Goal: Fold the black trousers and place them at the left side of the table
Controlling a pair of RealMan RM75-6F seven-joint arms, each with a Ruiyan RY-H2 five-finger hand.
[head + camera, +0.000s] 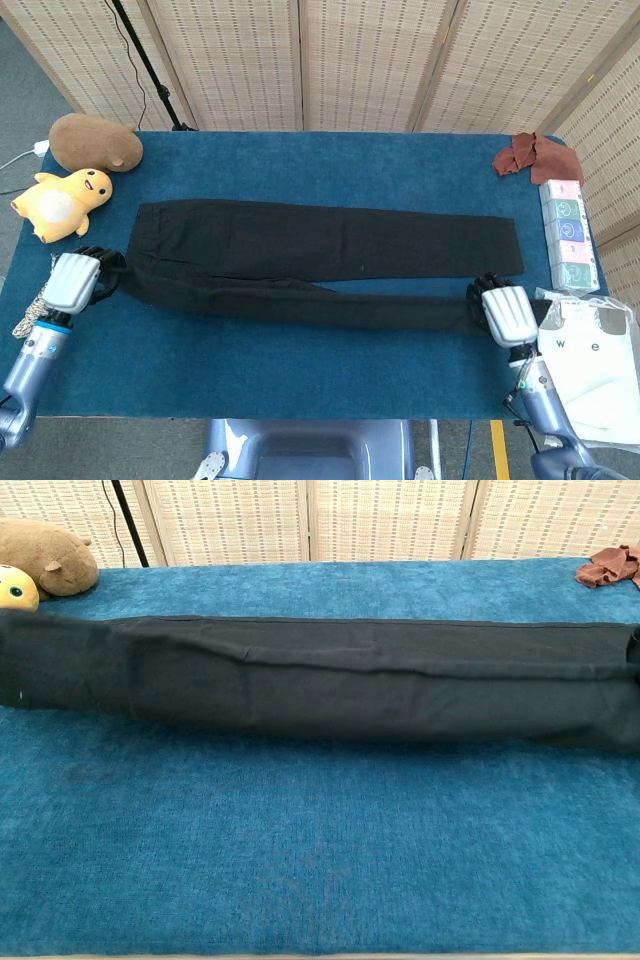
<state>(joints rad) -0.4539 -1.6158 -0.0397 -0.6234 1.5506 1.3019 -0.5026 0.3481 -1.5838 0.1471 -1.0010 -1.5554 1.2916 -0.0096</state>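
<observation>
So the black trousers (320,262) lie mid-table, near leg lifted off the blue table (300,375). Left hand (74,281) grips the waist end, right hand (505,314) the cuff.

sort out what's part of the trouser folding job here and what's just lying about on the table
Part of the job:
black trousers, near leg lifted toward the far leg
left hand, gripping the waist end
right hand, gripping the cuff end

Lying about:
brown plush toy
yellow plush duck
coiled rope
reddish-brown cloth
pastel box strip
white bagged garment
</observation>
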